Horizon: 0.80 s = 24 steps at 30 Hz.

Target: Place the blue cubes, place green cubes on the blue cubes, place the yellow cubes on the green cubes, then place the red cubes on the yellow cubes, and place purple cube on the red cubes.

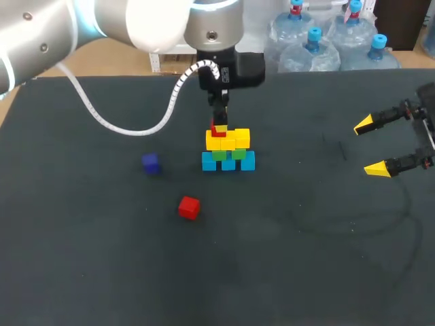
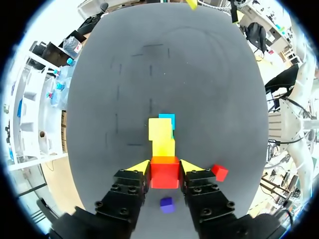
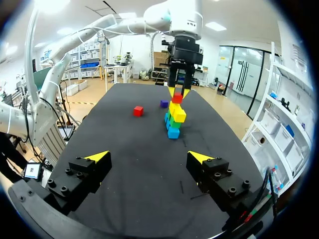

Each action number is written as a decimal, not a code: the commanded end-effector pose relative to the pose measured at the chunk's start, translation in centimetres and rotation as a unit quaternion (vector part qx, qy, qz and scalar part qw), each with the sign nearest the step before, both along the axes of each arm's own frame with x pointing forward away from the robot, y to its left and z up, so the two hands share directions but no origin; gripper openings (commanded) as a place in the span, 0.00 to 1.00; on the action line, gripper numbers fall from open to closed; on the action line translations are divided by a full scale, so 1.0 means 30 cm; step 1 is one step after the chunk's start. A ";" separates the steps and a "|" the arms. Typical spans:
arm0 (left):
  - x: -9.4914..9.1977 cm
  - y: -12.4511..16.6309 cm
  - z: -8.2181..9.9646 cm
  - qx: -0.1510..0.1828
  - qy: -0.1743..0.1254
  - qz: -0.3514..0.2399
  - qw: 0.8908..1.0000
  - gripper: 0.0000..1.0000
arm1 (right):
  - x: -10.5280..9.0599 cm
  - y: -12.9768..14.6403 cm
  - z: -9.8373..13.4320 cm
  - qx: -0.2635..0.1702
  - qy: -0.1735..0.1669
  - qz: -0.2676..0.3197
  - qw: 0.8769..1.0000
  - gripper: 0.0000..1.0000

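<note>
**A:** How do the fingers stand?

**B:** The left gripper (image 2: 165,167) has its fingers (image 2: 141,166) closed on a red cube (image 2: 164,176), with one yellow tip on each side of it. The right gripper (image 1: 371,146) has its fingers wide apart and holds nothing.

**A:** Where is that red cube?

**B:** It is right at the top of the stack, over the yellow cubes (image 1: 228,139). I cannot tell whether it rests on them or hangs just above. Under the yellow ones come the green cubes (image 1: 228,155), then the blue cubes (image 1: 228,162) on the table (image 1: 306,258).

**A:** What is hard to see?

**B:** From the head view the left wrist covers most of its fingers. From the left wrist view the yellow cubes hide the green ones, and only one blue cube shows past them.

**A:** And around the stack?

**B:** A purple cube (image 1: 150,163) lies to the left of the stack, apart from it. A loose red cube (image 1: 189,207) lies nearer and a little left. The right gripper is far to the right, well apart from all cubes. A white coiled cable (image 1: 129,126) hangs from the left arm over the far left of the table.
</note>
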State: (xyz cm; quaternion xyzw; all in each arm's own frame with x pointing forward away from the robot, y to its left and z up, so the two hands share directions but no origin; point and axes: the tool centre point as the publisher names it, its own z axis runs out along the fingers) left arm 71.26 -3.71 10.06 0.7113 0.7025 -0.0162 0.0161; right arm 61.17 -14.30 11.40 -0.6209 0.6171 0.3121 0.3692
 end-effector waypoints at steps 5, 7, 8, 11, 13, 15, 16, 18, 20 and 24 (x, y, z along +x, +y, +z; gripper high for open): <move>0.011 -0.006 -0.006 0.002 0.000 0.000 1.000 0.00 | 0.002 0.002 -0.002 0.000 0.000 0.000 1.000 1.00; 0.013 -0.009 -0.006 0.002 0.000 0.000 1.000 0.00 | 0.002 0.002 -0.002 0.000 0.000 0.000 1.000 1.00; 0.013 -0.010 -0.006 0.002 0.000 0.000 1.000 0.00 | 0.002 0.002 -0.002 0.000 0.000 0.000 1.000 1.00; 0.014 -0.014 -0.007 0.002 0.001 -0.001 1.000 0.00 | 0.002 0.002 -0.002 0.000 0.000 0.000 1.000 1.00; 0.013 -0.017 -0.008 0.002 0.001 -0.001 1.000 0.00 | 0.002 0.002 -0.002 0.000 0.000 0.000 1.000 1.00; 0.010 -0.021 -0.009 0.001 0.002 -0.002 1.000 0.00 | 0.002 0.002 -0.002 0.000 0.000 0.000 1.000 1.00; 0.009 -0.021 -0.009 0.001 0.003 -0.002 1.000 0.00 | 0.002 0.002 -0.002 0.000 0.000 0.000 1.000 1.00; 0.006 -0.021 -0.013 0.001 0.004 -0.001 1.000 0.00 | 0.002 0.002 -0.002 0.000 0.000 0.000 1.000 1.00; 0.005 -0.019 -0.014 0.002 0.004 0.000 1.000 0.00 | 0.002 0.002 -0.002 0.000 0.000 0.000 1.000 1.00; 0.004 -0.015 -0.015 0.003 0.005 0.001 1.000 0.00 | 0.002 0.002 -0.002 0.000 0.000 0.000 1.000 1.00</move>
